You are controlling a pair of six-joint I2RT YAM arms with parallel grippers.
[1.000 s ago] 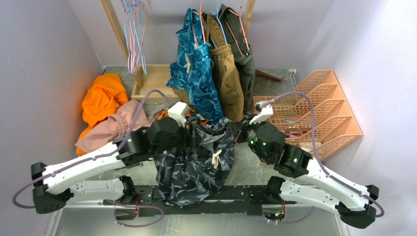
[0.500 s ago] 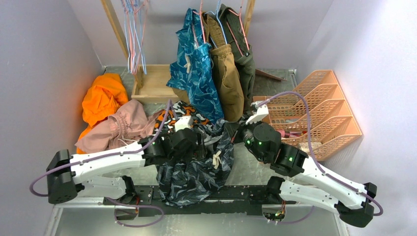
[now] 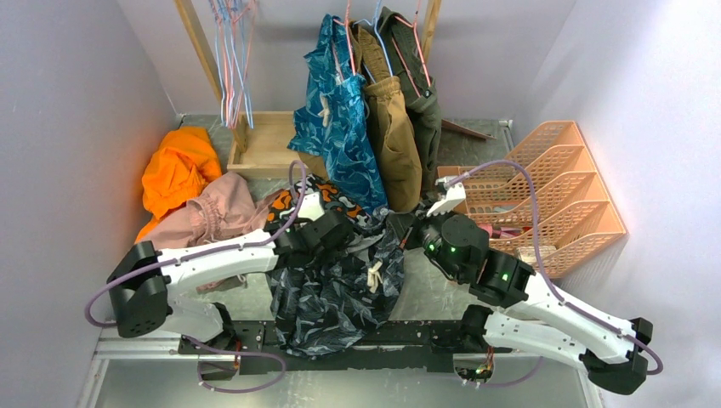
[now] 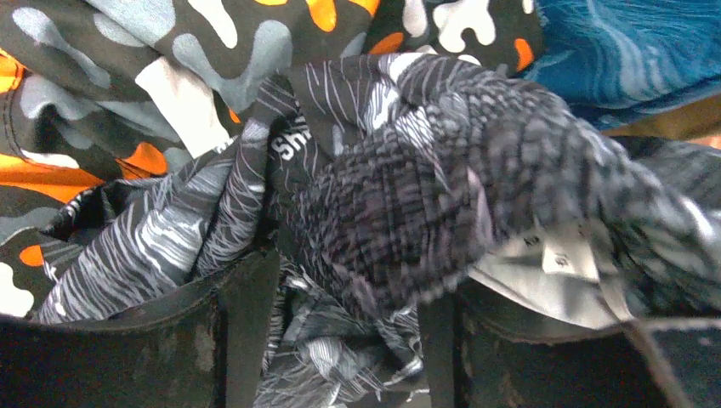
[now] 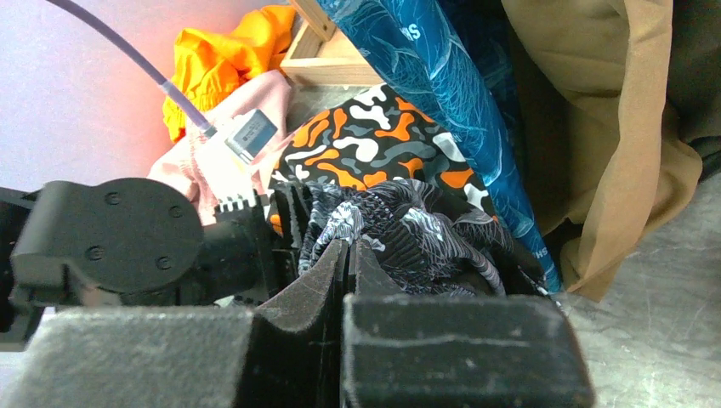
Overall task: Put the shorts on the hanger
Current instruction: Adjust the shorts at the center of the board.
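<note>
Top external view: we see the shorts lying lengthwise from the worktop's near edge inward; at their far end our left gripper is closing on bunched fabric, right gripper pressed closed alongside.

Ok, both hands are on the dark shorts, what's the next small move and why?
Probably close the left hand, then lift both hands a little, together. The right hand seems shut on the shorts and the left hand is still closing on them at the bunched waist, which lies on the blotchy shorts. Raising it should free it and let the legs hang open.
</note>
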